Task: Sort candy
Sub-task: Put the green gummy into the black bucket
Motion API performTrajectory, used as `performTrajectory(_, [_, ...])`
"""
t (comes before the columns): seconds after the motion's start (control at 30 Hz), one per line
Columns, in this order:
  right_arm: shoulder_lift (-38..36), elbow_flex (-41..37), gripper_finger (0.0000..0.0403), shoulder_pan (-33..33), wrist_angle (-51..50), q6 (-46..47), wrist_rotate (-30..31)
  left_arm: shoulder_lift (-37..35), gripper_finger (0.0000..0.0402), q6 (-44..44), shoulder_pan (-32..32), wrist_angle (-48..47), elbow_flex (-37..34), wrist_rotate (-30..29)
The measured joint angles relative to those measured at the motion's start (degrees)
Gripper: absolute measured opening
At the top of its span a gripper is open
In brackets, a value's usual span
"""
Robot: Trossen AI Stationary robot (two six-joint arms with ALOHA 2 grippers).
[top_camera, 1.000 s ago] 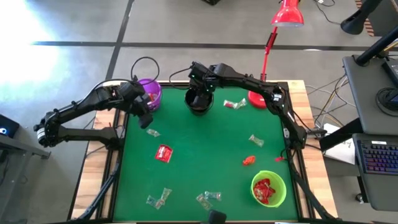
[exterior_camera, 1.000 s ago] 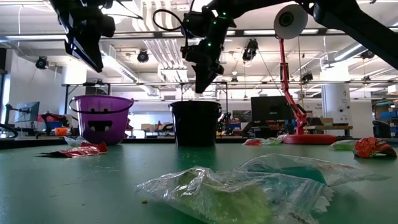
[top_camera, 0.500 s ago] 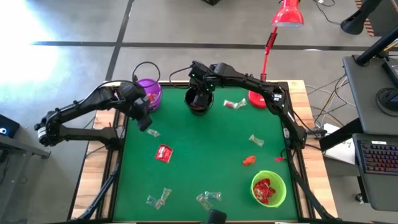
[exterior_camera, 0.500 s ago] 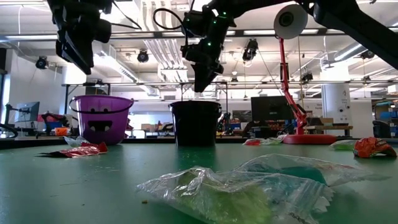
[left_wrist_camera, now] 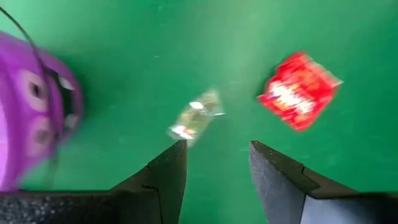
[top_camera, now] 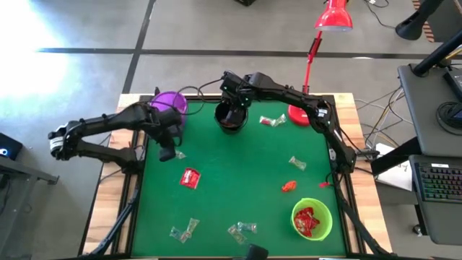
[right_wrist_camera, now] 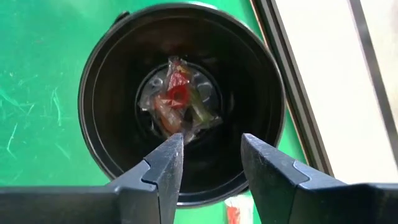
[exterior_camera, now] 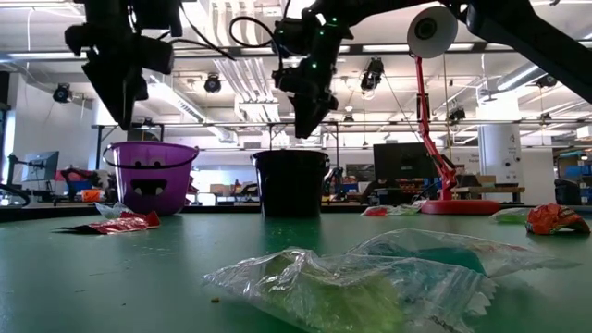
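Right gripper (right_wrist_camera: 211, 171) hangs straight over the black bowl (top_camera: 230, 118), fingers spread apart, nothing between them. Directly below its tips, on the bowl's floor, lies a small heap of candy in clear wrappers with a red piece showing (right_wrist_camera: 179, 99).

Left gripper (left_wrist_camera: 216, 163) hovers above the green mat (top_camera: 238, 180), just beside the purple bowl (top_camera: 171, 103). Fingers spread, empty. Just ahead of its tips lies a clear-wrapped candy (left_wrist_camera: 195, 115), flat on the mat; a little off to one side of that, a red-wrapped candy (left_wrist_camera: 298, 91). The purple bowl sits to the other side of the fingers, its dark printed face toward the mat.

Well away from both grippers, loose candy is scattered on the mat: one clear-wrapped piece (top_camera: 272, 120) with red inside near the base of the red lamp (top_camera: 309, 58), one clear piece (top_camera: 297, 163) and an orange-red one (top_camera: 289, 186) toward the right arm's side, and two clusters of clear-wrapped pieces (top_camera: 183, 231) (top_camera: 242, 230) along the near edge. The green bowl (top_camera: 312, 219) stands at the near corner on the right arm's side, holding red-wrapped candy (top_camera: 306, 219).
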Motion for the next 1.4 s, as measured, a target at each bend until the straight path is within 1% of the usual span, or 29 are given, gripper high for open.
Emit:
performTrajectory(0.07, [-0.24, -0.02, 0.0153, 0.00, -0.86, 0.99, 0.02, 0.85, 0.0155, 2.14, -1.19, 0.04, -0.01, -2.75])
performTrajectory(0.13, [-0.70, 0.17, 0.0153, 0.00, -1.84, 2.37, 0.09, 1.45, 0.0155, 3.67, -1.68, 0.21, -0.29, -3.25])
performTrajectory(0.27, [-2.15, 0.79, 0.0157, -0.02, -4.24, 4.78, 0.74, 2.12, 0.0155, 4.70, -2.11, 0.80, -1.83, -3.22])
performTrajectory(0.37, [-4.38, 0.92, 0.0157, 0.00, -6.80, 7.44, 2.81, 1.64, 0.0155, 5.08, -2.12, 2.19, -4.32, -3.18])
performTrajectory(0.5, [-8.91, 0.98, 0.0155, 0.04, -8.86, 11.47, 5.46, 1.12, 0.0155, 6.11, -2.24, 4.82, -8.16, -1.88])
performTrajectory(0.67, [-14.72, 0.98, 0.0158, 0.24, -8.93, 16.71, 6.01, 1.18, 0.0155, 7.46, -2.57, 10.46, -13.81, -0.16])
performTrajectory(0.77, [-17.54, 0.98, 0.0159, 0.50, -8.91, 19.35, 5.98, 2.04, 0.0155, 7.93, -2.62, 10.57, -13.09, -0.17])
performTrajectory(0.97, [-20.99, 1.00, 0.0160, 1.74, -8.87, 22.95, 6.07, 3.00, 0.0155, 10.84, -2.62, 16.20, -13.25, -0.48])
performTrajectory(1.13, [-21.53, 0.98, 0.0160, 3.39, -8.89, 23.60, 6.01, 6.19, 0.0155, 11.09, -2.62, 16.71, -13.97, -0.73])
performTrajectory(1.4, [-21.11, 0.98, 0.0160, 5.03, -8.89, 23.57, 5.97, 13.63, 0.0155, 10.86, -2.62, 17.05, -13.99, -2.10])
